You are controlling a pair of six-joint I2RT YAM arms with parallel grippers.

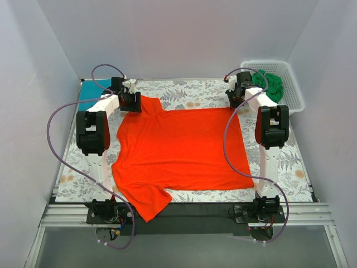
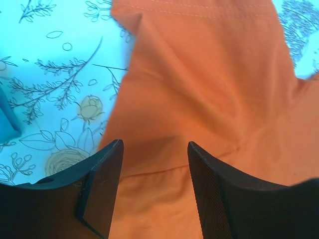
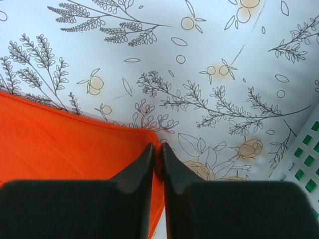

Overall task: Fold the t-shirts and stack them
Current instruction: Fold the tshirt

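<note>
An orange-red t-shirt (image 1: pixel 184 148) lies spread flat on the floral cloth, its neck side to the left. My left gripper (image 1: pixel 129 100) hangs over its far-left sleeve. In the left wrist view the gripper (image 2: pixel 155 169) is open, with the shirt's fabric (image 2: pixel 209 89) beneath the gap and nothing held. My right gripper (image 1: pixel 234 101) is at the shirt's far-right corner. In the right wrist view it (image 3: pixel 158 152) is shut on that hem corner of the shirt (image 3: pixel 60 144).
A white basket (image 1: pixel 294 89) at the back right holds a crumpled green t-shirt (image 1: pixel 271 84); its wall shows in the right wrist view (image 3: pixel 304 159). A teal folded item (image 1: pixel 90 92) lies at the back left. Grey walls enclose the table.
</note>
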